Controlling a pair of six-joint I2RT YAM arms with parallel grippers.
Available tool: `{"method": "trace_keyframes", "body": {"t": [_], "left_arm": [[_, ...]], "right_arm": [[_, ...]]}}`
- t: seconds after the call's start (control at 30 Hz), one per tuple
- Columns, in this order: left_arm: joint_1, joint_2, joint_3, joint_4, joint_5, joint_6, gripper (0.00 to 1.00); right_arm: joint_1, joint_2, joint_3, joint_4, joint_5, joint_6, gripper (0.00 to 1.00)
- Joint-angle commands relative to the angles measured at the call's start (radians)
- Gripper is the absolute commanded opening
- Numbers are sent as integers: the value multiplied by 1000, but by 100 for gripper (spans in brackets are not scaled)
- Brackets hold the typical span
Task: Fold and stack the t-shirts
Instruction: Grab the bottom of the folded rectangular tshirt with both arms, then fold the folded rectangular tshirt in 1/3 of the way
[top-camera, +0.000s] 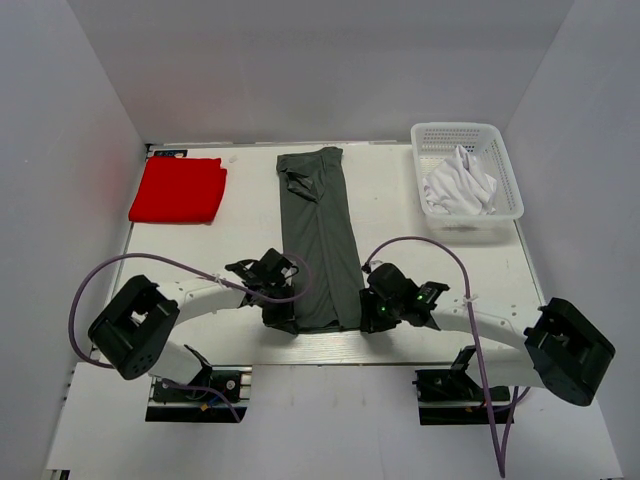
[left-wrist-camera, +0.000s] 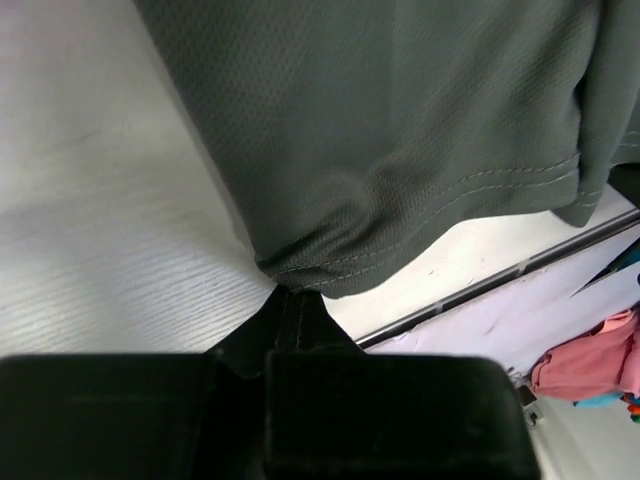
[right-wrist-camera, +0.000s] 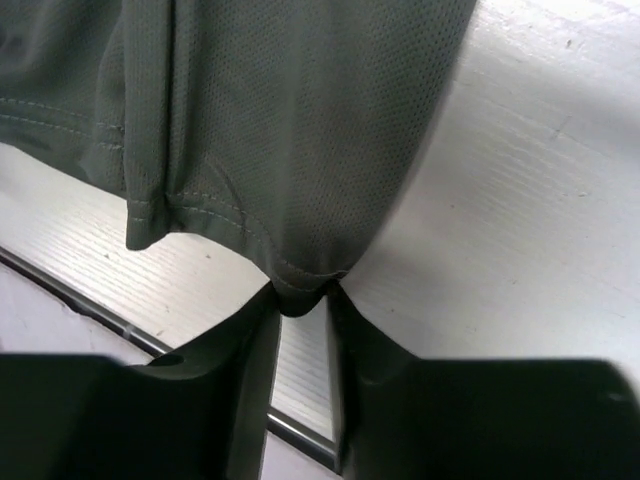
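The dark grey t-shirt (top-camera: 318, 240) lies as a long narrow strip down the middle of the table, its hem at the near edge. My left gripper (top-camera: 283, 322) is shut on the hem's left corner (left-wrist-camera: 300, 275), its jaws pressed together on the cloth. On the hem's right corner (right-wrist-camera: 300, 280) my right gripper (top-camera: 362, 318) is closing on a small bunch of cloth between its fingertips. A folded red t-shirt (top-camera: 178, 190) sits at the back left. A crumpled white t-shirt (top-camera: 460, 185) lies in the basket.
The white lattice basket (top-camera: 510, 170) stands at the back right of the table (top-camera: 230, 230). The table's metal front edge (left-wrist-camera: 500, 275) runs just in front of the grey hem. Both arms' cables arc over the near part of the table.
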Motion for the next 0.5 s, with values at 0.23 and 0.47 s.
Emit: {"method": "trace_keyframes", "body": {"t": [0.23, 0.47], "left_arm": [[-21, -27, 63, 9, -109, 26, 0], [-7, -83, 155, -16, -180, 60, 0]], "right_arm": [[6, 46, 71, 63, 133, -31, 0], [6, -21, 94, 135, 251, -103, 0]]}}
